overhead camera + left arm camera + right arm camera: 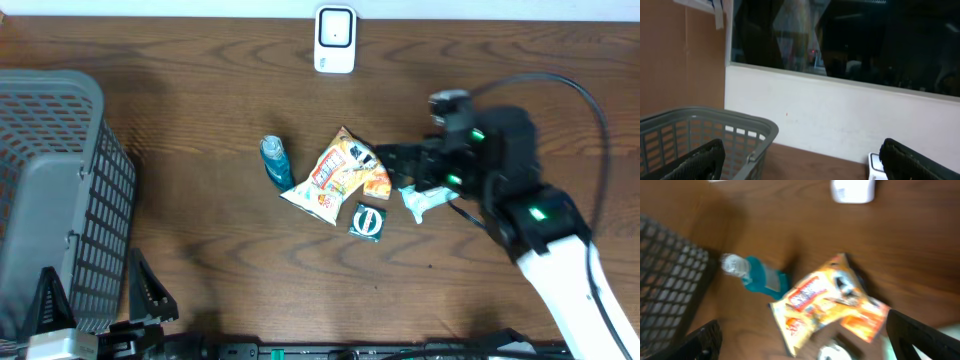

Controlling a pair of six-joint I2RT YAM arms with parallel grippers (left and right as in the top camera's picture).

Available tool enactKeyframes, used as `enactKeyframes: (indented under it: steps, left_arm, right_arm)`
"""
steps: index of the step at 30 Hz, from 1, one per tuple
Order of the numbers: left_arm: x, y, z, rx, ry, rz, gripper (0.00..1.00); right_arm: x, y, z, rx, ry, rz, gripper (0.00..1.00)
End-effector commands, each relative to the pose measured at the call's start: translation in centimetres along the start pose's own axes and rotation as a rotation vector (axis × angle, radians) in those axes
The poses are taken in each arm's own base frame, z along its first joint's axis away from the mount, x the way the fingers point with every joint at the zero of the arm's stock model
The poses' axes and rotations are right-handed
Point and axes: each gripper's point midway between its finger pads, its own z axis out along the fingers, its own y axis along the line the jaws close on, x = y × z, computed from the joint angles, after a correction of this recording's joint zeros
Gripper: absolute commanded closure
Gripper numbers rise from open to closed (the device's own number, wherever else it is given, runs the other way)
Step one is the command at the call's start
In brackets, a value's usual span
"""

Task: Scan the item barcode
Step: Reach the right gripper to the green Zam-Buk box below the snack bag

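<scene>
Our right end effector point(392, 168), released wide, hovers just right of the orange snack bag point(338, 176) on the middle of the tabletop point(200, 80). The bag lies near-left to far-right. Our released left end effector point(97, 296) sits well apart.

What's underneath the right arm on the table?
A pale crumpled wrapper sticks out beneath the right arm; its upper part is covered by the arm. Anything else beneath cannot be seen.

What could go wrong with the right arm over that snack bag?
The bottle and a small dark packet lie close beside the snack bag, so the open right gripper might nudge or catch one. No barcode shows on the bag, so it may face the scanner wrongly.
</scene>
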Motion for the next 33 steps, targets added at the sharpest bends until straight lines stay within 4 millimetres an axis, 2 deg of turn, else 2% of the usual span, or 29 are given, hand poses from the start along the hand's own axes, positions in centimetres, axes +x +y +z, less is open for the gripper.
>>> enactKeyframes:
  steps: [1, 3, 5, 8, 9, 11, 14, 18, 21, 24, 28, 32, 33]
  left_arm:
    - [0.0, 0.2, -0.3, -0.012, 0.000, -0.005, 0.02]
    - [0.0, 0.2, -0.3, -0.012, -0.001, -0.005, 0.02]
    - [0.0, 0.2, -0.3, -0.011, 0.000, -0.005, 0.02]
    - [0.1, 0.2, -0.3, -0.012, 0.002, -0.005, 0.02]
    - [0.1, 0.2, -0.3, -0.012, 0.004, -0.005, 0.02]
    - [0.4, 0.3, -0.3, -0.014, 0.015, -0.004, 0.02]
    - [0.7, 0.3, -0.2, -0.015, 0.024, -0.004, 0.02]
    - [1.1, 0.4, 0.0, -0.017, 0.036, -0.003, 0.02]
    - [1.5, 0.4, 0.1, -0.018, 0.044, -0.003, 0.02]
    - [1.8, 0.5, 0.3, -0.019, 0.052, -0.003, 0.02]
    - [1.9, 0.5, 0.3, -0.019, 0.054, -0.003, 0.02]
    - [1.9, 0.4, 0.3, -0.018, 0.054, -0.003, 0.02]
    - [1.9, 0.4, 0.3, -0.018, 0.054, -0.003, 0.02]
  right_arm:
    - [1.3, 2.6, 3.1, -0.128, 0.106, 0.031, 0.01]
    - [2.1, 2.2, 4.8, -0.121, 0.141, 0.025, 0.01]
    - [3.1, 0.7, 6.8, -0.046, 0.177, 0.061, 0.01]
    - [7.0, -3.6, 8.6, 0.215, 0.287, 0.338, 0.15]
    - [8.3, -4.4, 9.0, 0.268, 0.320, 0.389, 0.15]
    - [10.9, -5.5, 10.5, 0.335, 0.402, 0.431, 0.01]
    - [13.5, -5.5, 11.6, 0.370, 0.484, 0.443, 0.01]
    - [15.9, -5.1, 11.8, 0.459, 0.554, 0.488, 0.01]
    - [17.4, -5.8, 11.0, 0.591, 0.571, 0.538, 0.01]
    - [18.5, -6.2, 10.8, 0.643, 0.595, 0.566, 0.01]
    - [20.3, -7.4, 12.1, 0.674, 0.646, 0.615, 0.01]
    - [20.7, -7.8, 13.2, 0.603, 0.696, 0.604, 0.27]
    - [20.6, -8.0, 13.3, 0.596, 0.696, 0.591, 0.29]
